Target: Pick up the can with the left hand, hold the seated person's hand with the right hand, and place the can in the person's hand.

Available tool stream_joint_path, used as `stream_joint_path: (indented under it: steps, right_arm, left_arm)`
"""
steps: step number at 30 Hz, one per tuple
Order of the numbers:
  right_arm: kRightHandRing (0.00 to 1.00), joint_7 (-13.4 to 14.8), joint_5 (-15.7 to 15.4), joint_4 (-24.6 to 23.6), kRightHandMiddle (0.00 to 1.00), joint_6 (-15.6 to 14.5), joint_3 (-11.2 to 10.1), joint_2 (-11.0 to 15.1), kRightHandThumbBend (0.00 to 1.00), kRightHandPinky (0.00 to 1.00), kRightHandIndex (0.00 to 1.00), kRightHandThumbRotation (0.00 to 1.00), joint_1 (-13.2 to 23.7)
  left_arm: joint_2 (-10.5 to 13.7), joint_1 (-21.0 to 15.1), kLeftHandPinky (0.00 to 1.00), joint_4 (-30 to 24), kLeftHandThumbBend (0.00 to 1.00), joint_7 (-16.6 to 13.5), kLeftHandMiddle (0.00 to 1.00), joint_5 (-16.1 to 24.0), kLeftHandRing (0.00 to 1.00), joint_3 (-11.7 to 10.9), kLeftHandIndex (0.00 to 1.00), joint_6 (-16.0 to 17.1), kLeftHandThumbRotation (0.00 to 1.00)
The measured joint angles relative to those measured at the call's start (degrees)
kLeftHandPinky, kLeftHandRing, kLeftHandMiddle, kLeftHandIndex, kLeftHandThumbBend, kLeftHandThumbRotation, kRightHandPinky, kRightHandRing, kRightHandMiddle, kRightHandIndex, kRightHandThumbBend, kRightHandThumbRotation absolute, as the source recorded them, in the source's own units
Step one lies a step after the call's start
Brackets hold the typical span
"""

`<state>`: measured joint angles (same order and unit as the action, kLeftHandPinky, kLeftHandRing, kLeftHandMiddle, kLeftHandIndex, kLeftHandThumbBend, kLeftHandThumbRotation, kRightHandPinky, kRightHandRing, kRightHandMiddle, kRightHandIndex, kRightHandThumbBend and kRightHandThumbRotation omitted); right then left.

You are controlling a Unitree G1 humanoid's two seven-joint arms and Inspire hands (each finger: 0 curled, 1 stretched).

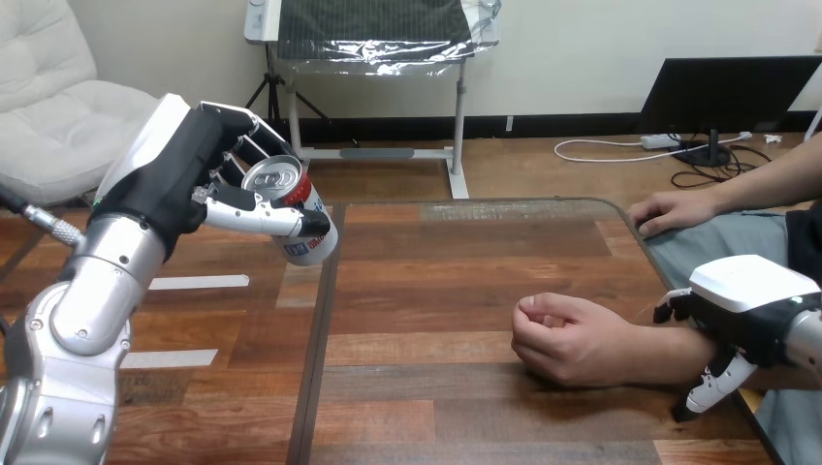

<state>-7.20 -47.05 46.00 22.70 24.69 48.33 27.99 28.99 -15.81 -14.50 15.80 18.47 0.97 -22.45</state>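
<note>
Head view: the left hand is clamped on the can, fingers behind it and thumb across its front. It holds the can tilted in the air above the left edge of the table, top toward the camera. The right hand sits over the person's wrist at the lower right; whether it grips the wrist or only rests on it I cannot tell. The person's hand lies on the table right of centre, curled in a loose fist and well apart from the can. The person's other hand rests flat near the far right edge.

The step in hand looks like the carry to the person. To do it well:

- Move the can right and down in one smooth arc, keeping the grip firm — a tilted can could slip past the thumb.
- Turn it upright on the way, so that its base meets the palm.
- The fist offers no place to land, so wait close beside it until it opens.
- Keep the right hand light on the wrist — steadying, not pressing.
- Let go only once the can rests in the palm.
</note>
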Motion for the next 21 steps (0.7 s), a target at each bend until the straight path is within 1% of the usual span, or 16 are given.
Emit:
stream_joint_path:
  steps: [7, 14, 21]
  right_arm:
    - [0.75, 0.01, -0.51, -0.78, 0.76, -0.44, 0.2, -0.35, 0.99, 0.54, 0.77, 0.36, 0.0]
    - [0.72, -0.24, -0.87, -1.3, 0.74, -1.4, 0.37, -0.78, 0.94, 0.53, 0.75, 0.37, 0.11]
    - [0.7, -0.66, -0.99, -1.73, 0.73, -1.47, 0.64, -0.92, 0.9, 0.5, 0.74, 0.38, 0.16]
  left_arm:
    - [0.0, 0.0, 0.27, 0.0, 0.61, 0.16, 0.42, -0.04, 0.35, 0.0, 0.45, 0.0, 0.0]
    - [0.0, 0.0, 0.27, 0.0, 0.61, 0.22, 0.41, -0.08, 0.35, 0.0, 0.45, 0.0, 0.0]
    - [0.0, 0.0, 0.27, 0.0, 0.61, 0.42, 0.41, -0.08, 0.35, 0.0, 0.45, -0.04, 0.0]
